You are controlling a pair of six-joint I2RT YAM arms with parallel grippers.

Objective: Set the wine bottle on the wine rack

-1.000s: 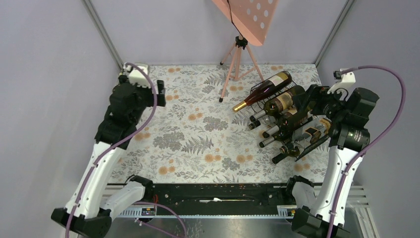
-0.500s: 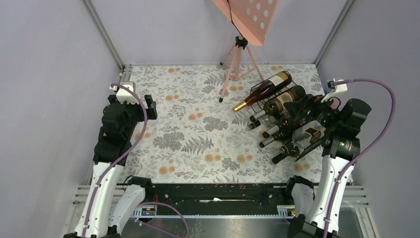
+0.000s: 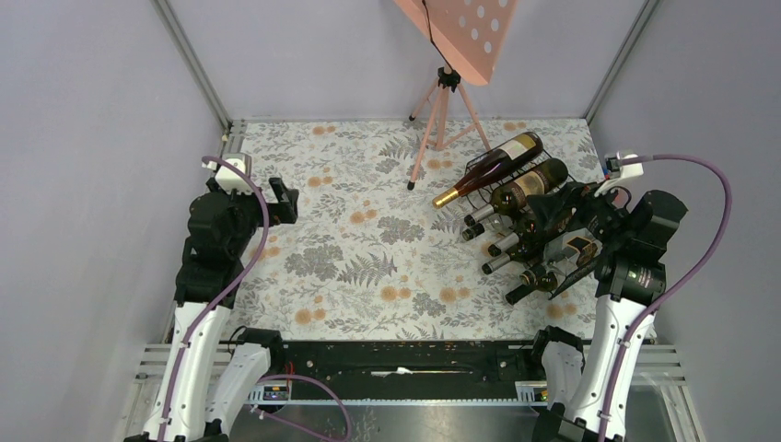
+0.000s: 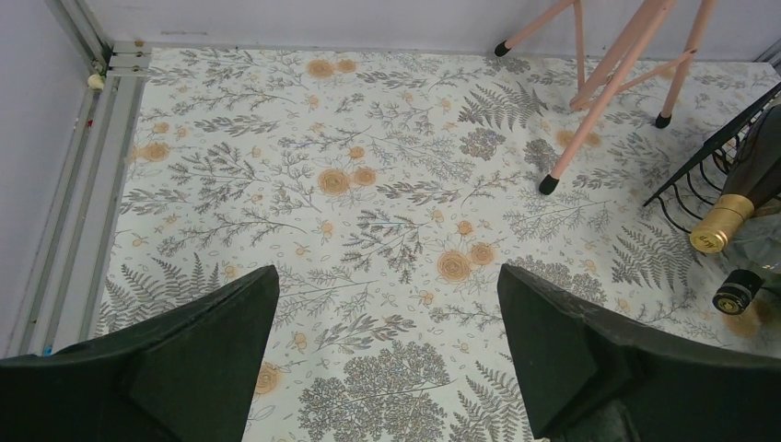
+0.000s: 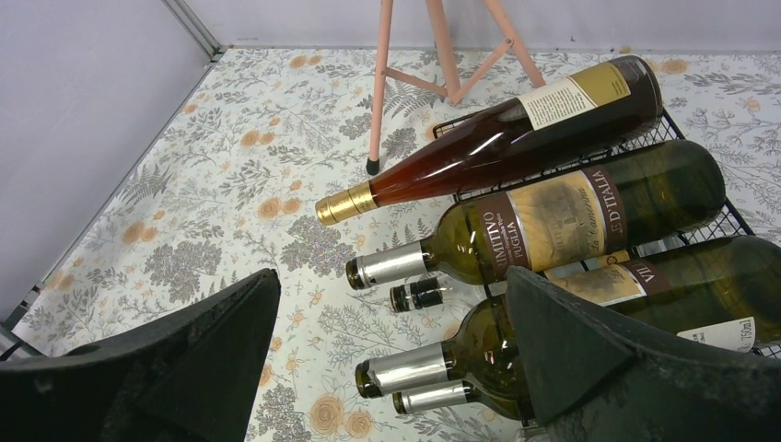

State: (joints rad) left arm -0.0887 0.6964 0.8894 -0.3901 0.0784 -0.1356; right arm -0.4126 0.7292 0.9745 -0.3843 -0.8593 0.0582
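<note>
Fingers (image 5: 193, 359) of your right gripper (image 5: 391, 285) gape empty, left gripper (image 4: 387, 276) too, wine bottle (image 5: 562, 216) lying in the wine rack (image 5: 677, 131) just ahead of them; a careless swing out could knock the amber bottle (image 5: 488, 138) perched above loose.

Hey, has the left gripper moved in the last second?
Yes. The left gripper has drawn back toward the near edge, away from the far left corner of the table, which it sat closer to a second ago.
</note>
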